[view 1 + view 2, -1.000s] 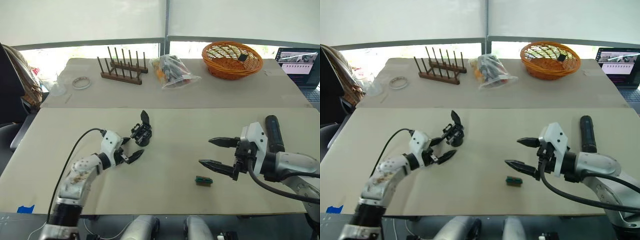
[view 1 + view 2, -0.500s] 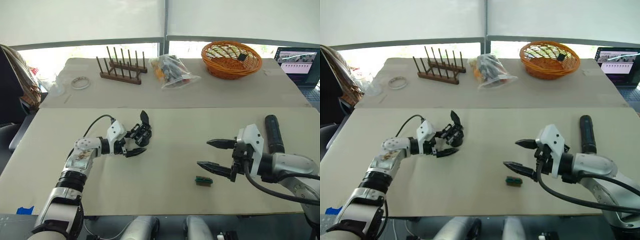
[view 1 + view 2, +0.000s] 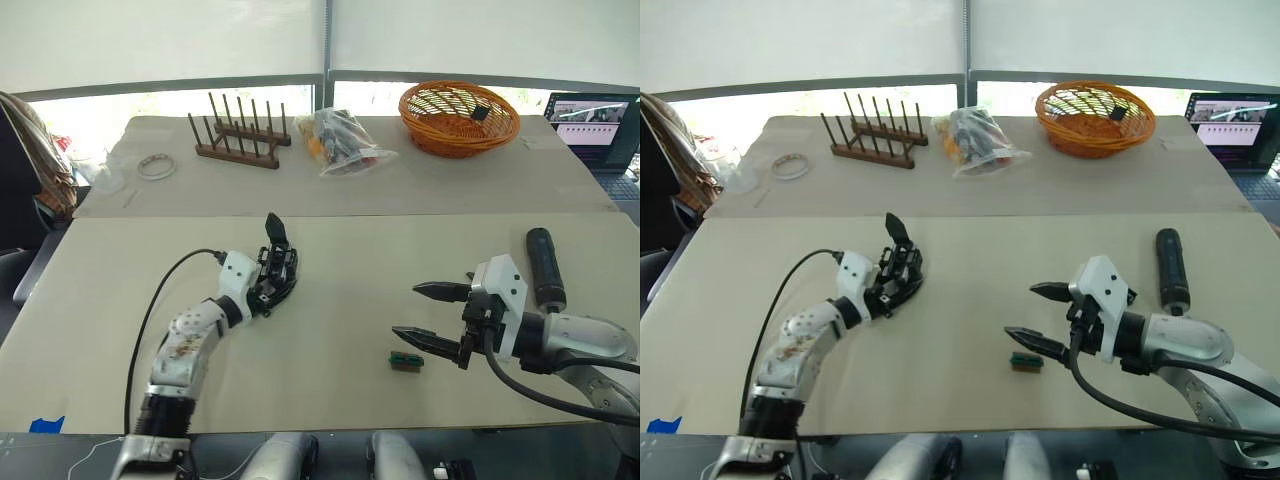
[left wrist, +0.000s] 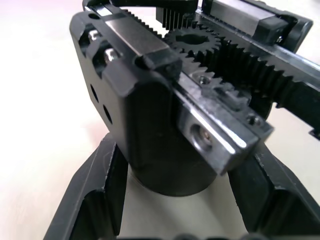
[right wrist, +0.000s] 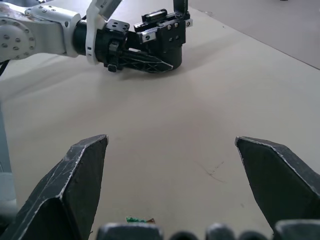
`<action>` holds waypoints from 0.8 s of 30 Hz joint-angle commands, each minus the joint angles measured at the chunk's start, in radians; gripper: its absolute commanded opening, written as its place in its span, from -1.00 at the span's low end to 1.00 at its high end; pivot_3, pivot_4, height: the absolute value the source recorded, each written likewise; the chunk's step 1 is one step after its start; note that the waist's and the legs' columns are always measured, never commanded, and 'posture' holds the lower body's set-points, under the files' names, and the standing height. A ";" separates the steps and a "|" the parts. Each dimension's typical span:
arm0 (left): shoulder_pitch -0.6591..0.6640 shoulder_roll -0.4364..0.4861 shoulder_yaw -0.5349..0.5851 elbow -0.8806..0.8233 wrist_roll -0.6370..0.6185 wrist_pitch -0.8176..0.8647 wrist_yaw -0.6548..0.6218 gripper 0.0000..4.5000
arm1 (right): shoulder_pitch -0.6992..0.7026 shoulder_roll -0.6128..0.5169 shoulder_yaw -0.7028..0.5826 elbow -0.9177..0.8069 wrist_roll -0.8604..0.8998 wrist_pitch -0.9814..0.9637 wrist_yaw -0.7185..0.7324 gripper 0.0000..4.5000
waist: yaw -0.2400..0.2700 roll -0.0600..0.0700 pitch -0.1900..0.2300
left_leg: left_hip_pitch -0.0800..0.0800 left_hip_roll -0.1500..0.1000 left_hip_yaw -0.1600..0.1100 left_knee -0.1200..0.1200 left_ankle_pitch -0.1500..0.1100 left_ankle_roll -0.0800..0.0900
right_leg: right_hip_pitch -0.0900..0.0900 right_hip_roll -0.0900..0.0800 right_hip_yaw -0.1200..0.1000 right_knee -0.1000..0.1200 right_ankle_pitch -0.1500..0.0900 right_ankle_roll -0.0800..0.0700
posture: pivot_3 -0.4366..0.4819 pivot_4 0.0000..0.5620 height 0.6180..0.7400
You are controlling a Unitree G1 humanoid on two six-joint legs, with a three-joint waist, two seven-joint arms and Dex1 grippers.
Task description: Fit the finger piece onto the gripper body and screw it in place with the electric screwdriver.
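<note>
Left pincer (image 3: 272, 287) is closed around the gripper body (image 3: 279, 267), one finger (image 4: 107, 190) on each side of its round base, body sitting on the surface (image 3: 350, 260) left of centre. Its one pointed finger sticks up on the far side; rack and gear teeth are exposed on top in the left wrist view. Right pincer (image 3: 425, 313) is wide open, holding nothing, hovering well above the surface on the right, fingers pointing left toward the body but well apart from it. Electric screwdriver (image 3: 543, 267) lies flat on the surface at the right, just beyond the right arm, untouched. Small green-and-black part (image 3: 406, 361) lies on the surface near the front edge, lower than the nearer right fingertip, not touching as far as I can tell. On the far surface: wooden peg rack (image 3: 238, 140), clear bag of parts (image 3: 343, 141), orange wicker basket (image 3: 460, 118), tape roll (image 3: 153, 166). Laptop (image 3: 590, 130) at far right. Can't pick out the finger piece.
</note>
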 commanded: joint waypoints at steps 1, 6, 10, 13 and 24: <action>-0.002 -0.043 -0.004 -0.110 0.046 0.067 0.136 0.03 | 0.000 0.005 -0.016 -0.026 -0.002 -0.026 0.004 1.00 | 0.007 0.000 0.000 | 0.000 0.000 0.000 0.000 0.000 0.000 | 0.000 0.000 0.000 0.000 0.000 0.000 | -0.05 -0.47 1.00; 0.045 -0.004 -0.039 -0.093 0.038 0.001 0.075 0.97 | -0.012 0.013 0.005 -0.019 -0.018 -0.032 0.005 1.00 | 0.008 0.000 0.000 | 0.001 0.001 0.000 -0.002 0.000 -0.001 | -0.001 0.001 0.000 0.000 0.000 0.000 | -0.05 -0.47 1.00; 0.041 0.079 0.024 -0.051 -0.071 -0.032 -0.087 0.97 | -0.019 0.015 0.006 -0.012 -0.024 -0.034 0.011 1.00 | 0.009 0.000 0.000 | 0.001 0.001 0.000 -0.001 0.001 -0.001 | -0.001 0.001 0.000 0.000 0.000 0.000 | -0.05 -0.47 1.00; 0.014 0.168 0.040 0.029 -0.135 -0.069 -0.252 0.97 | -0.029 0.012 0.010 -0.003 -0.031 -0.039 0.023 1.00 | 0.007 0.001 0.000 | 0.002 0.001 0.000 -0.002 0.000 -0.001 | -0.002 0.001 -0.001 0.000 0.000 0.000 | -0.05 -0.47 1.00; -0.256 0.253 -0.025 0.526 -0.071 -0.427 -0.533 0.97 | -0.057 0.002 -0.002 0.003 -0.034 -0.022 0.041 1.00 | 0.006 0.001 0.000 | 0.003 0.000 0.000 -0.002 0.000 0.000 | -0.001 -0.001 -0.002 -0.001 0.000 0.000 | -0.05 -0.47 1.00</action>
